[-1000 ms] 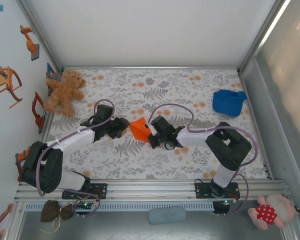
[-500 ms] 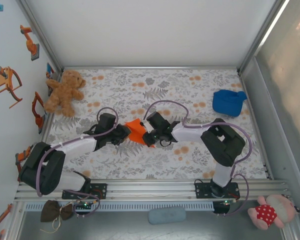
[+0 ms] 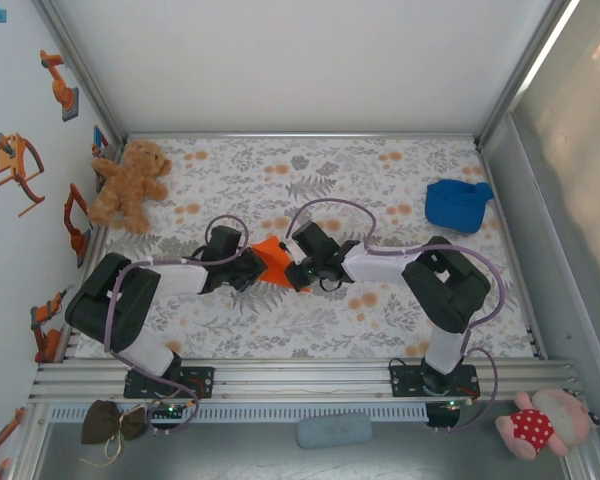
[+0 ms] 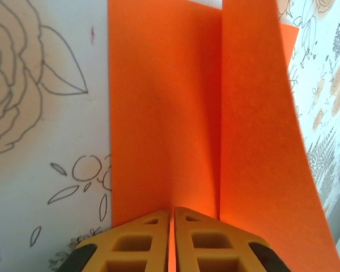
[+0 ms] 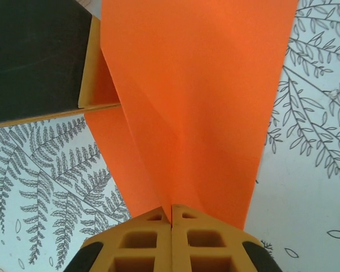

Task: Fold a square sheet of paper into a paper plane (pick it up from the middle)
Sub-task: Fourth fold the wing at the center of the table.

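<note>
The square sheet of paper point(image 3: 271, 256) is bright orange and folded along creases into a wedge at the middle of the table. Whether it has the shape of a paper plane I cannot tell. My left gripper point(image 3: 252, 268) is shut on its left edge. In the left wrist view the yellow fingers point(image 4: 141, 241) pinch the paper point(image 4: 158, 113), and a flap stands up on the right. My right gripper point(image 3: 298, 270) is shut on the opposite side. In the right wrist view its gripper point(image 5: 171, 211) clamps a crease of the paper point(image 5: 204, 85), with the left gripper's finger point(image 5: 93, 68) behind.
A brown teddy bear point(image 3: 130, 185) lies at the far left. A blue cloth lump point(image 3: 458, 204) lies at the far right. The floral tablecloth point(image 3: 380, 320) covers the table. A metal rail point(image 3: 300, 380) runs along the near edge, with frame posts at both sides.
My left arm has moved down to the paper and its gripper has shut on the left edge. The right gripper moved slightly left, still holding the paper.
</note>
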Controlling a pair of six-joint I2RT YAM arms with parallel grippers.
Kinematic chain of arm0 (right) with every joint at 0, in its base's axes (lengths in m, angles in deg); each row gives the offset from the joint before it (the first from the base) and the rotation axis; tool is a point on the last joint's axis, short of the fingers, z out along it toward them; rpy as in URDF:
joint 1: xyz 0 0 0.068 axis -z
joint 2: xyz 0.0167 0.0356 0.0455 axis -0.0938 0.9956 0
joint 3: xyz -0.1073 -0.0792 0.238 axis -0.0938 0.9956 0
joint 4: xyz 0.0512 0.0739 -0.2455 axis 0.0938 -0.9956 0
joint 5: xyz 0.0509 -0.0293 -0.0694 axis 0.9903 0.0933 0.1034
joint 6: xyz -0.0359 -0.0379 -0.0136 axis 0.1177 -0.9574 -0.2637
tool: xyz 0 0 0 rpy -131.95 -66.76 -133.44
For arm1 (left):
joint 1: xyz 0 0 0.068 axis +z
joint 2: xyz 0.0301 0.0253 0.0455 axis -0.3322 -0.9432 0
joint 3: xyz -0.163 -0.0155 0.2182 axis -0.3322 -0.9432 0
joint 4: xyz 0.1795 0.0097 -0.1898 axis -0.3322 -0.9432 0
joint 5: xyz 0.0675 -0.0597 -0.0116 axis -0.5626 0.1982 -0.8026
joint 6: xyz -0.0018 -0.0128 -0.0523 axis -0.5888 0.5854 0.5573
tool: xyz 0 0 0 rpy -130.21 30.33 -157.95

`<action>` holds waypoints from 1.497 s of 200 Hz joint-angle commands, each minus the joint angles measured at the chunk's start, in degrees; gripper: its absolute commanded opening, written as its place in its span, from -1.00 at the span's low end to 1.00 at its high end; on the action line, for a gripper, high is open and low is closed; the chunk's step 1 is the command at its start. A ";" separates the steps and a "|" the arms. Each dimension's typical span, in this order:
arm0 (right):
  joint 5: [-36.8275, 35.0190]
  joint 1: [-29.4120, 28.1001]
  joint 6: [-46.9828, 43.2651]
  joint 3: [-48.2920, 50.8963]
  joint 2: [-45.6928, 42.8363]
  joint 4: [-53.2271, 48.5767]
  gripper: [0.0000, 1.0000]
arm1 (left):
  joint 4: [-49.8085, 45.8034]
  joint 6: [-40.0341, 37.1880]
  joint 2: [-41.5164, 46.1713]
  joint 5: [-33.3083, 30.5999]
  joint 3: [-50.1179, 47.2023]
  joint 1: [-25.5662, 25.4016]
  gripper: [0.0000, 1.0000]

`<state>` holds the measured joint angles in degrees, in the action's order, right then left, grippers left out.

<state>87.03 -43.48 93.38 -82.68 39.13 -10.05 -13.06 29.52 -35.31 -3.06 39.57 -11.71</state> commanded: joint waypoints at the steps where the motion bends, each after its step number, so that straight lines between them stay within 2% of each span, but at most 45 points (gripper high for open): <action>1: -3.43 -0.13 -3.67 -1.30 -1.52 -0.34 -0.76 | -0.03 -0.61 -1.38 0.25 1.30 -0.28 -0.78; 45: -8.50 -2.45 -9.69 -1.03 -0.96 1.44 -0.40 | -0.49 -0.55 -3.10 0.43 1.59 -0.32 -0.79; 121: -12.44 -4.46 -17.38 -0.24 0.73 4.58 -0.27 | -2.06 -0.86 -3.89 1.14 3.05 -0.25 -0.79; 151: -13.70 -5.02 -18.97 0.17 0.58 3.93 -0.15 | -2.74 -1.00 -3.46 1.24 3.41 -0.11 -0.79; 176: -15.18 -5.53 -18.55 0.20 0.91 3.53 0.03 | -3.16 -1.13 -3.41 1.36 3.76 -0.17 -0.79; 215: -16.52 -5.93 -18.54 0.02 2.20 3.61 -0.07 | -3.30 -1.13 -3.40 1.60 3.80 0.04 -0.79; 267: -16.76 -6.29 -19.61 0.17 2.34 3.62 -0.52 | -3.64 -1.30 -3.41 1.86 4.03 0.16 -0.79; 299: -16.12 -6.33 -19.69 -0.13 2.03 3.06 -0.68 | -4.34 -1.65 -2.66 1.48 4.12 0.42 -0.79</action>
<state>71.31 -49.25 74.13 -82.83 40.97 -7.01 -14.14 29.45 -38.20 -1.58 42.71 -11.67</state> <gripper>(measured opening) 0.184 0.106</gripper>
